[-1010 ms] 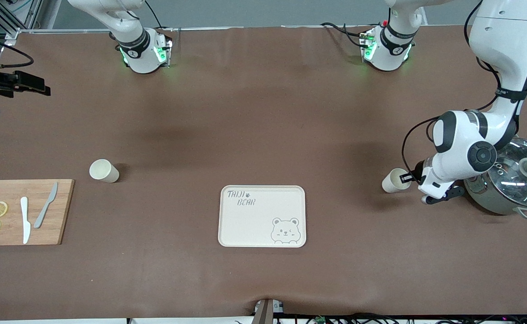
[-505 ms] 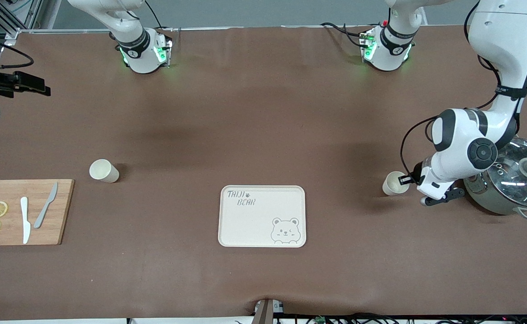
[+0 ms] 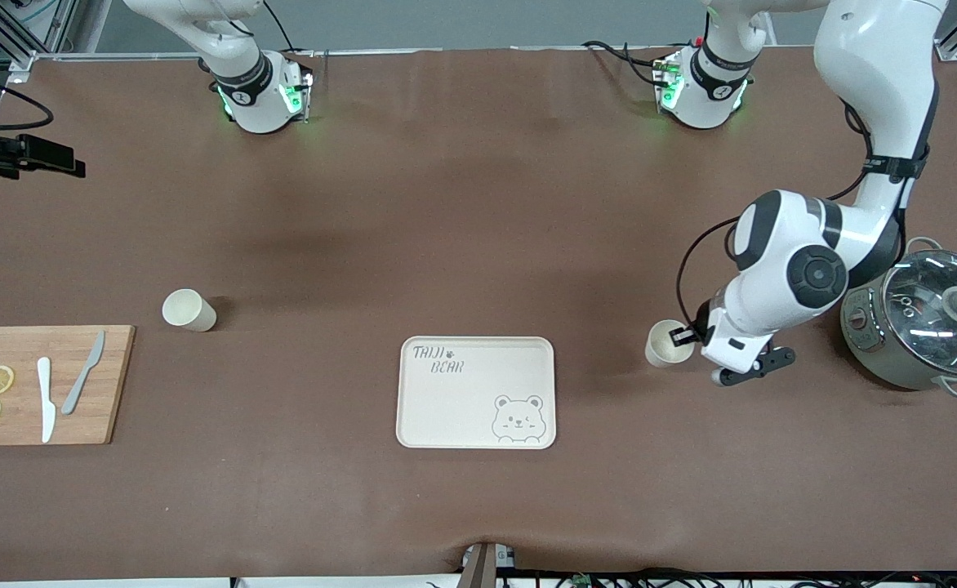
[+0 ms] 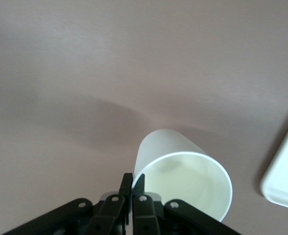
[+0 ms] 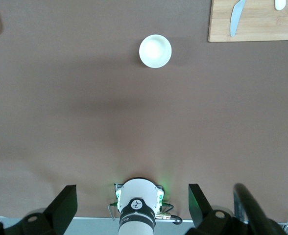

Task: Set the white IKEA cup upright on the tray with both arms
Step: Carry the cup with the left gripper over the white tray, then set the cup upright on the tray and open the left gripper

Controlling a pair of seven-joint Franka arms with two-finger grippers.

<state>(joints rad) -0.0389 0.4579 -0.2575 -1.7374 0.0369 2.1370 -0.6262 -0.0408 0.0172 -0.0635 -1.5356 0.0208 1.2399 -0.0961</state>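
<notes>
My left gripper (image 3: 685,336) is shut on the rim of a white cup (image 3: 663,344), one finger inside and one outside. It holds the cup over the table between the pot and the cream tray (image 3: 446,408). In the left wrist view the cup (image 4: 173,156) sits just past my fingers (image 4: 127,182), and a corner of the tray (image 4: 286,181) shows. A second white cup (image 3: 188,310) stands upright near the cutting board and also shows in the right wrist view (image 5: 155,50). My right gripper (image 5: 132,196) is open and empty, waiting high over the right arm's end of the table.
A wooden cutting board (image 3: 111,384) with two knives and lemon slices lies at the right arm's end. A steel pot with a glass lid (image 3: 928,327) stands at the left arm's end, close to the left arm's elbow.
My left gripper has carried the cup away from the pot toward the tray. The second cup and the tray have not moved.
</notes>
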